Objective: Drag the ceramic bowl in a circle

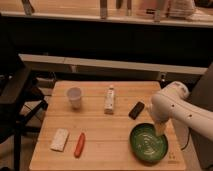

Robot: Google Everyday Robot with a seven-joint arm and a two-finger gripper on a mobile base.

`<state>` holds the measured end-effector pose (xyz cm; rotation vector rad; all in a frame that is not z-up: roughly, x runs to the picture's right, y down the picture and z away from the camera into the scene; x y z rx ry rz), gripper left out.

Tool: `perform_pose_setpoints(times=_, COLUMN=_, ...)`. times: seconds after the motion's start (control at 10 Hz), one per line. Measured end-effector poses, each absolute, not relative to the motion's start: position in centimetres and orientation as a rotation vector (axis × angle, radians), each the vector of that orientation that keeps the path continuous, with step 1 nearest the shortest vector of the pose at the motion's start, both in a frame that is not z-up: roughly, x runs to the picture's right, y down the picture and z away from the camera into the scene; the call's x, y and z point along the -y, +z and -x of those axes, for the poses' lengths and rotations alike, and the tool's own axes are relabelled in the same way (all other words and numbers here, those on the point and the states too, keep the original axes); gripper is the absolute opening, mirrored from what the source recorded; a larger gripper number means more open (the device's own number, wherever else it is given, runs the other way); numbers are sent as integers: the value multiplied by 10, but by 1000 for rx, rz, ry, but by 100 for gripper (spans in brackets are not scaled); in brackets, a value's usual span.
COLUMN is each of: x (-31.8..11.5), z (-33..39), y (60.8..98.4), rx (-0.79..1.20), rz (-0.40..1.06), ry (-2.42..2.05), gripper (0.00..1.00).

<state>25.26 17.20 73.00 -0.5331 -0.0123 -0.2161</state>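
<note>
At the right edge of the wooden table [107,131], the robot's white arm [172,101] came in from the right side of the view. It bent at a rounded, smooth-shelled joint and dropped steeply toward the tabletop. Its gripper [160,131] pointed downward at the far-right rim of the ceramic bowl [146,145]. The jaws stood spread wide and nothing was clamped between them. Whether the tip touched the rim could not be told.

The ceramic bowl sat near the table's near-right corner, close to both edges. It was wide, shallow, round and glossy dark green, with pale concentric rings inside.

No writing could be read anywhere. A small white bottle [109,99] stood near the table's middle, toward the far side, and its label was too blurred to make out. A small mark by the near-right corner of the table was equally unreadable.

The tabletop was pale wood in lengthwise boards, with a matte finish. A translucent white cup [74,97] stood upright at the far left, tapering toward its base. A flat, dark rectangular object [136,109] lay at an angle between the bottle and the arm. On the near left, a pale rectangular block [60,139] lay flat. Just beside it lay a slim orange-red piece shaped like a carrot [79,144].
</note>
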Motion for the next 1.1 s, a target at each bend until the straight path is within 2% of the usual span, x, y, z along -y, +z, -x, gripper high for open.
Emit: perform_pose_setpoints(times=1.1, x=-192, z=-270, y=777, rx=66, rz=527, ry=-210, gripper=80)
